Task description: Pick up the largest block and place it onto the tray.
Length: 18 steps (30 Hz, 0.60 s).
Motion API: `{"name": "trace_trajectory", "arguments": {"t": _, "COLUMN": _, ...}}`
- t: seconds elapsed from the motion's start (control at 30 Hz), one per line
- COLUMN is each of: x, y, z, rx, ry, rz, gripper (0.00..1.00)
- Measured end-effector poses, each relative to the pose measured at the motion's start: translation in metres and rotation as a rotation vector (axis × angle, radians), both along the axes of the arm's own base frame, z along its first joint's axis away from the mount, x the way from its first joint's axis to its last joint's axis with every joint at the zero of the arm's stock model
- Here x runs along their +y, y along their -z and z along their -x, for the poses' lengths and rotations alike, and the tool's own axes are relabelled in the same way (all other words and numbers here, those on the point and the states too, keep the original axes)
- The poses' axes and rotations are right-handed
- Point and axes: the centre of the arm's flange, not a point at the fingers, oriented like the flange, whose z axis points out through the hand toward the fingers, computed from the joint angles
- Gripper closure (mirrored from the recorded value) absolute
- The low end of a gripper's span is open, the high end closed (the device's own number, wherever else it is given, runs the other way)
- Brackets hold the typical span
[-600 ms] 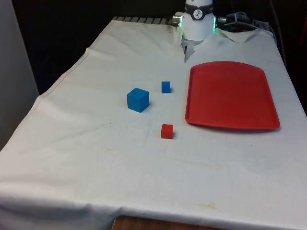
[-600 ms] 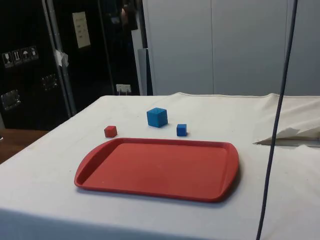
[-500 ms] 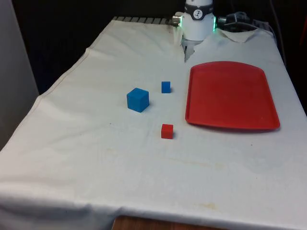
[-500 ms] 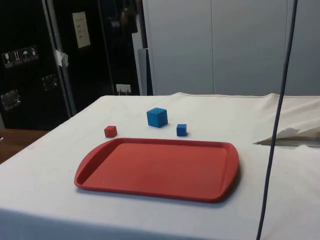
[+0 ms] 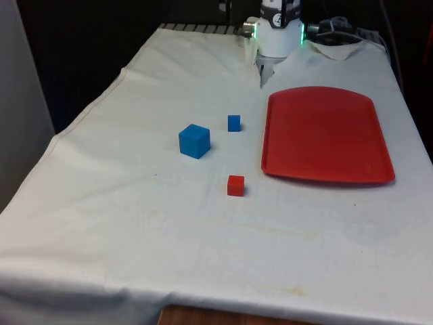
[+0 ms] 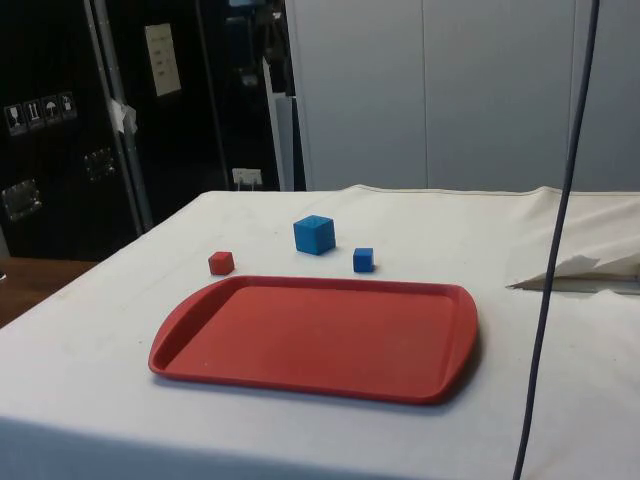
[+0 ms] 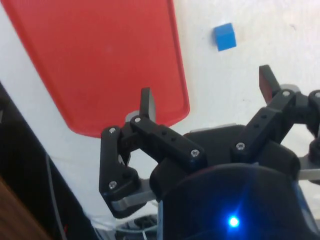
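Your claw [image 7: 207, 92] is spread wide, holding nothing, high over the cloth by one short end of the tray [image 7: 100, 55]. One red tray, bare; in the front view its long axis runs from the claw's end toward the camera. Three blocks: two blue, one red. A small blue block [image 7: 224, 36] lies nearest the claw, beside the tray's long edge. The largest block [image 5: 194, 141], blue, sits on the cloth beyond it, a corner toward the front camera. The red block [image 5: 235, 185] lies farthest out.
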Motion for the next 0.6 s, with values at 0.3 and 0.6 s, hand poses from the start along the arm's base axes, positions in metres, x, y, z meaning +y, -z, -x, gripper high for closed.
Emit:
{"name": "trace_trajectory", "arguments": {"t": 0.3, "x": -0.022, "y": 0.029, "z": 0.001, "rx": -0.010, "ry": -0.002, "rz": 0.010, "gripper": 0.00}}
{"name": "trace_trajectory", "arguments": {"t": 0.6, "x": -0.031, "y": 0.054, "z": 0.001, "rx": -0.013, "ry": 0.003, "rz": 0.022, "gripper": 0.00}}
